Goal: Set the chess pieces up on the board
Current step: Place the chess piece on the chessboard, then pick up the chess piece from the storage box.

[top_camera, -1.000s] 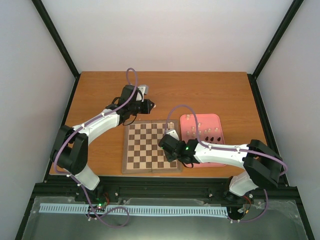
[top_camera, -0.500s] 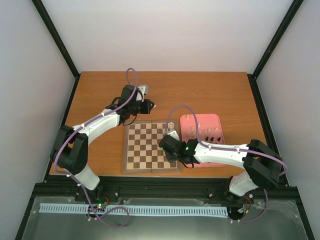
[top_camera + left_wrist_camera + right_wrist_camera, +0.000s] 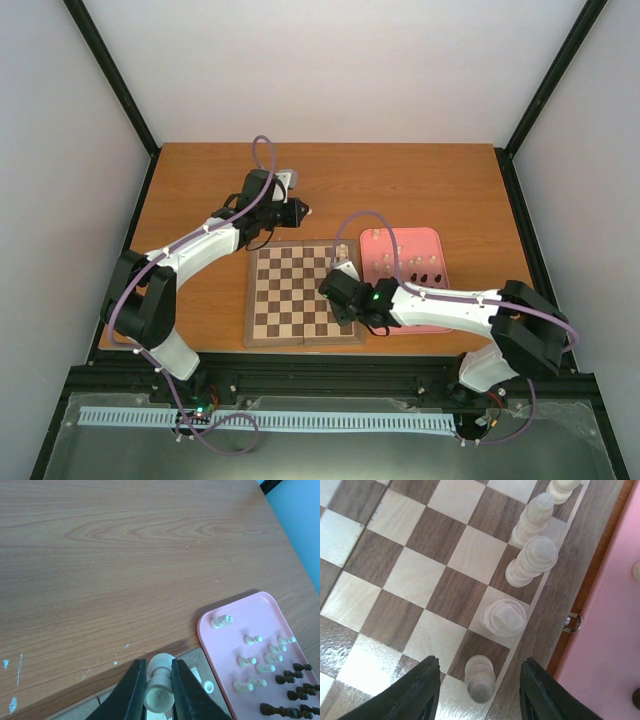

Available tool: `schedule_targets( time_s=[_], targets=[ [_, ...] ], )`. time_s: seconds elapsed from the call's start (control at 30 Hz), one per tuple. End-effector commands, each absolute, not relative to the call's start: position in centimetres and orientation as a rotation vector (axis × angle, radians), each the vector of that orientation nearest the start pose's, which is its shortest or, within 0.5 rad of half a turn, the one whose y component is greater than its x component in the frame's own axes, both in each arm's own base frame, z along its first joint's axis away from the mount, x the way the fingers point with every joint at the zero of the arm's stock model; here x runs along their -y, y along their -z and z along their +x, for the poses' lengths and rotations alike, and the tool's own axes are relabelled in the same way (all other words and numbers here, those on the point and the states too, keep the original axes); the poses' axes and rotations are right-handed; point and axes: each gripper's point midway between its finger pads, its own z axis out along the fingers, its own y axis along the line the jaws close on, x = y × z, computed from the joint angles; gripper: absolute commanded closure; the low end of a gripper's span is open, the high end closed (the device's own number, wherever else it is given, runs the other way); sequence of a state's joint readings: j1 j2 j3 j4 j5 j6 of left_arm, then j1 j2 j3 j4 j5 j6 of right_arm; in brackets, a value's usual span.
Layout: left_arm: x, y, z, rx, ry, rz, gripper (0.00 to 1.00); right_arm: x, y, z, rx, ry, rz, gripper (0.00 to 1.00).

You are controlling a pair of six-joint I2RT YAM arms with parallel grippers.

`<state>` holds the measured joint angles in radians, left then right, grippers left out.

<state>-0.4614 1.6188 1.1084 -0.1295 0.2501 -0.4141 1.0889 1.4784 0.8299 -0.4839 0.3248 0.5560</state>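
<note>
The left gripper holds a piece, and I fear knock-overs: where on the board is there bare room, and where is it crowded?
Free: the board squares away from the file beside the tray, and the table beyond the board. Crowded: that file, where cream pieces stand and the open right gripper straddles one.

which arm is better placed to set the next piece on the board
Left. The left end effector is shut on a cream piece near the board's far edge. The right end effector is open, straddling a placed piece standing on the board.
</note>
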Motion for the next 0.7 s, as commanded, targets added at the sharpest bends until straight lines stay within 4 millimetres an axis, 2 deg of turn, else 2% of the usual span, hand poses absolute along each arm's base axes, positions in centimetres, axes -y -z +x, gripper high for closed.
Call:
schedule_targets(
  time_s=[0.0,0.2,0.37,0.5,0.67],
  targets=[
    [25.1,-17.8,40.9,-2.256,0.742,0.223,0.99,-26.9,-9.3,20.2,-2.481,-0.2,-0.584,0.54],
    [25.2,-17.9,40.9,-2.255,0.745,0.221,0.99,-25.5,-14.0,20.7,-2.391,-0.198,-0.534,0.5],
    [25.3,-18.1,40.8,-2.248,0.76,0.223,0.99,-23.5,-17.5,23.1,-2.311,-0.087,-0.419,0.49],
    [25.4,-18.4,40.7,-2.244,0.774,0.228,0.99,-20.9,-17.5,27.2,-2.328,0.003,-0.302,0.48],
    [25.5,-18.7,40.5,-2.236,0.785,0.23,0.99,-18.3,-15.5,32.4,-2.371,0.021,-0.206,0.49]
  ],
)
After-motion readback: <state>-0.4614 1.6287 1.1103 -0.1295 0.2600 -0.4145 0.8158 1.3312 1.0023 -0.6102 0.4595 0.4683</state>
